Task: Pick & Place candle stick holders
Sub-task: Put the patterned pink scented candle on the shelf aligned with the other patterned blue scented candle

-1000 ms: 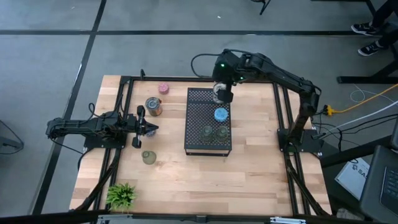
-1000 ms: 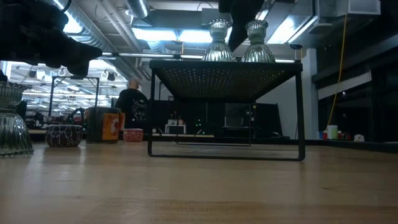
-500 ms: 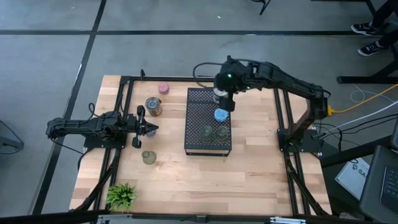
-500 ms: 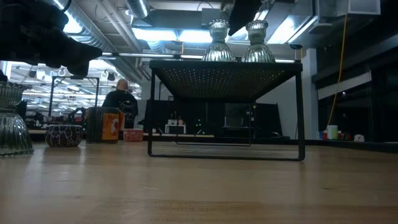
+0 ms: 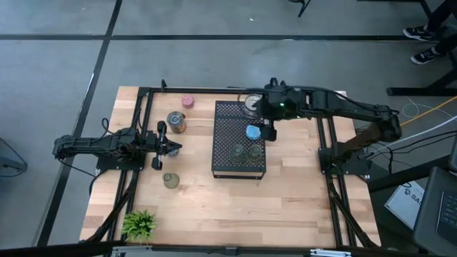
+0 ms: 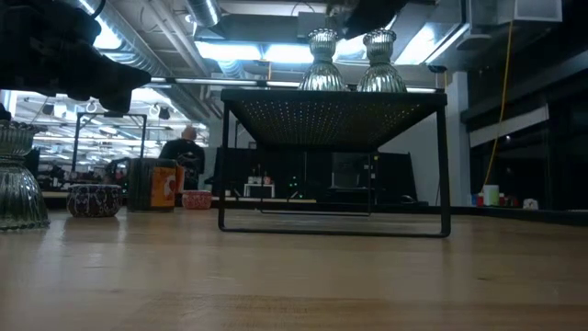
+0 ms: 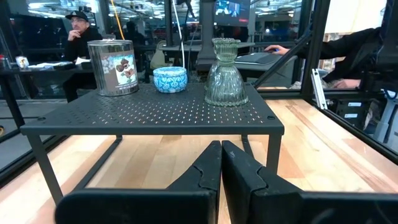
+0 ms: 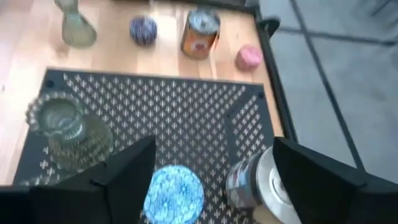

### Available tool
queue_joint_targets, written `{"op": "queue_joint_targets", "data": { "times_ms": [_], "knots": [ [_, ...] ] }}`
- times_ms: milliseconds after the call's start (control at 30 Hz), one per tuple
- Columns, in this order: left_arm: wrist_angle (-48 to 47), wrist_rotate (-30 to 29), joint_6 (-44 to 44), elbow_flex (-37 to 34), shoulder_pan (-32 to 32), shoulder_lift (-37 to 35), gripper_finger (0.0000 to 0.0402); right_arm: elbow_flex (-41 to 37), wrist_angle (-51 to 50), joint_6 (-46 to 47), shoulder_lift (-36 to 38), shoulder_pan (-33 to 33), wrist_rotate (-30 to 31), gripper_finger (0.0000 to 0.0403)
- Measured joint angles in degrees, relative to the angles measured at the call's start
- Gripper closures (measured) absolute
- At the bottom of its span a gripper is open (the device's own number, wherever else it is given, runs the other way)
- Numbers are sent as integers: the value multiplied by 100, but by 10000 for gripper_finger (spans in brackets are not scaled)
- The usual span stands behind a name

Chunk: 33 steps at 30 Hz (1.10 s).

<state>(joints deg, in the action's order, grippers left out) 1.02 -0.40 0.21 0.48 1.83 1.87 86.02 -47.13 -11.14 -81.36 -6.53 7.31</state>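
Holders are counted as follows: on the black tray (image 5: 227,164), one blue holder (image 5: 253,132) and two clear glass holders (image 5: 245,151); on the bench (image 5: 285,200), one pink holder, one small blue-patterned holder and one glass holder (image 5: 170,180). Two tins are noted, one on the tray (image 5: 251,103), one on the bench (image 5: 176,122). The right pincer (image 5: 268,133) is held wide and empty beside the blue holder. The left pincer (image 7: 221,163) is closed, empty, at the bench's left.
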Motion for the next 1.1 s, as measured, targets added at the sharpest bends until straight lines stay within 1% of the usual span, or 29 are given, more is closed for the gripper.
{"op": "queue_joint_targets", "data": {
  "times_ms": [233,467,700,933,1000,1100],
  "knots": [
    [-7,0,0,-1,-2,0,395,-838,588,0,939,32,2,140],
    [-2,2,2,1,-2,0,395,-1447,692,0,1752,12,29,193],
    [-4,2,2,0,-1,0,395,-2362,879,5,2665,10,61,247],
    [-2,2,0,-1,0,0,395,-3417,889,774,3687,11,51,292],
    [-2,2,2,0,-1,0,395,-3741,887,949,3979,12,-33,299],
    [-2,0,0,1,-2,0,395,-4252,896,1076,4399,10,-313,306]
  ]
}}
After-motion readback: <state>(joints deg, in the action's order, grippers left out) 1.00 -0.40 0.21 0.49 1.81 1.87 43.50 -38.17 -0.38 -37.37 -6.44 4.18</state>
